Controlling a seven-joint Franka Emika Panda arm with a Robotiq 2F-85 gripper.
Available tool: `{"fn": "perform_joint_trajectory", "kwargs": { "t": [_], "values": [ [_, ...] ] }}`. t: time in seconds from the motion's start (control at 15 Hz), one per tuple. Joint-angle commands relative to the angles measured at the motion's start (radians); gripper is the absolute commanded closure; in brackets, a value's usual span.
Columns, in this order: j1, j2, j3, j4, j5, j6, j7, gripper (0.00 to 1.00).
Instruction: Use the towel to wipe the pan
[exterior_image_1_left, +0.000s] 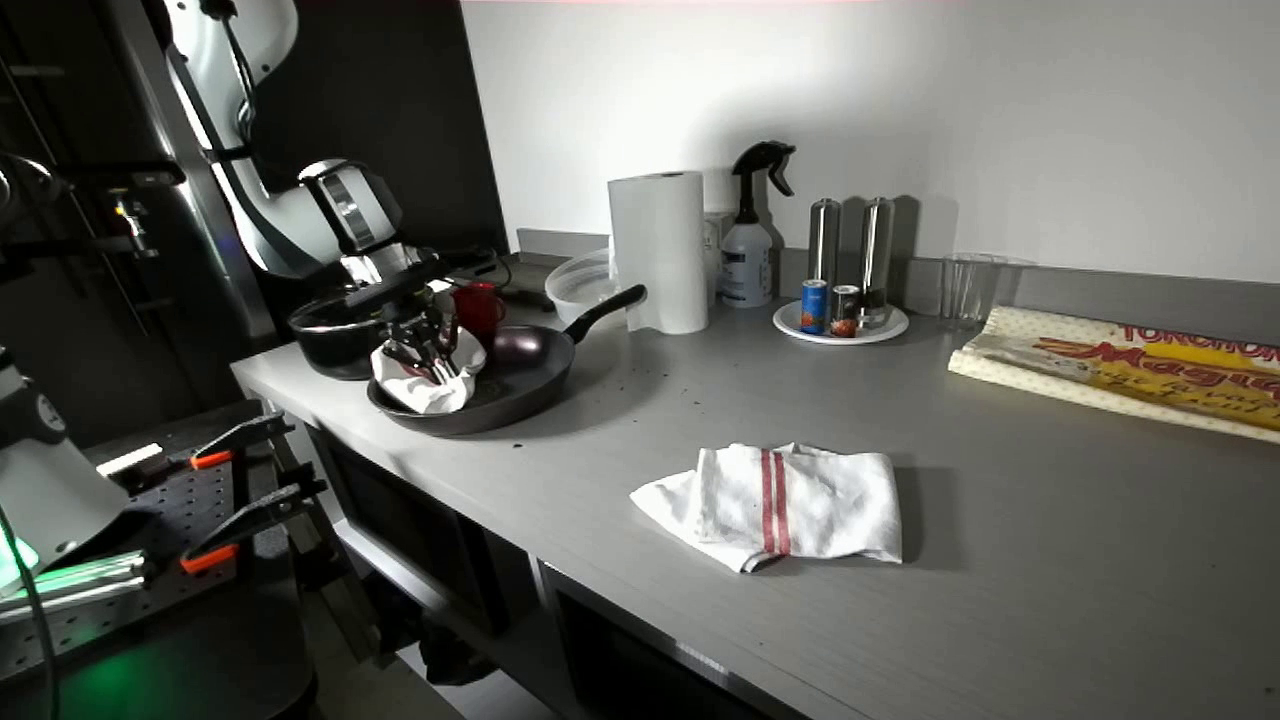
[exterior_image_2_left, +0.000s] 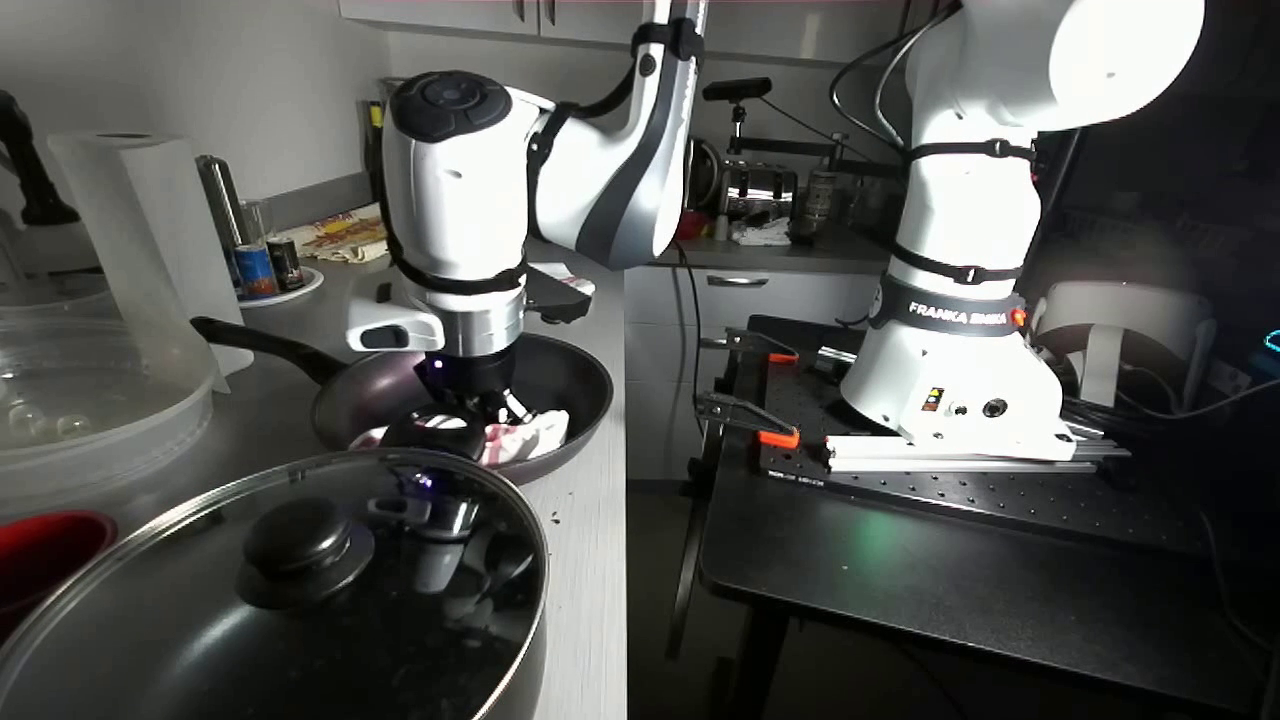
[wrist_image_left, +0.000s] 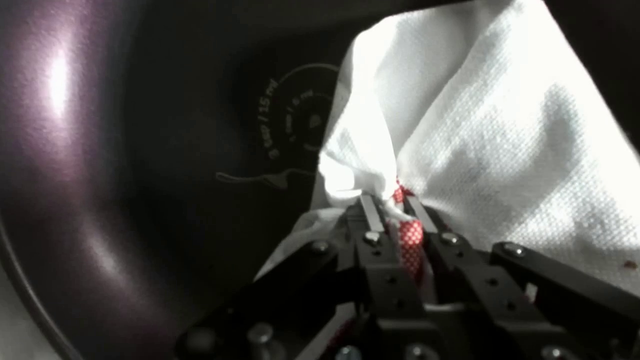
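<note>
A dark frying pan (exterior_image_1_left: 545, 370) sits on the counter near its front edge. It also shows in an exterior view (exterior_image_2_left: 565, 375) and in the wrist view (wrist_image_left: 190, 125). My gripper (wrist_image_left: 392, 210) is inside the pan, shut on a white towel with red stripes (wrist_image_left: 500, 125). The towel is bunched between the fingers and spreads over part of the pan's bottom. The held towel also shows in both exterior views (exterior_image_1_left: 410, 390) (exterior_image_2_left: 540, 435). The fingertips are partly hidden by cloth. A second white towel with red stripes (exterior_image_1_left: 830, 500) lies folded on the counter.
A black pot with a glass lid (exterior_image_2_left: 400, 600) stands close to the pan. A red mug (exterior_image_1_left: 478, 305), a clear tub (exterior_image_1_left: 580, 285) and a paper roll (exterior_image_1_left: 658, 250) stand behind. The pan handle (exterior_image_1_left: 605, 312) points toward the roll. A plate (exterior_image_1_left: 890, 328) holds cans.
</note>
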Motion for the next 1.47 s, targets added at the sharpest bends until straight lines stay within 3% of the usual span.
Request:
{"fn": "perform_joint_trajectory", "kwargs": {
  "t": [0.0, 0.6, 1.13, 1.4],
  "values": [
    [-0.021, 0.005, 0.012, -0.055, -0.038, 0.108, -0.034, 0.96],
    [-0.073, 0.031, -0.021, -0.024, -0.003, 0.124, -0.052, 0.96],
    [-0.151, -0.015, -0.131, -0.026, -0.036, 0.129, 0.065, 0.96],
    [-0.152, -0.018, -0.177, -0.018, -0.063, 0.114, 0.141, 0.96]
  ]
}}
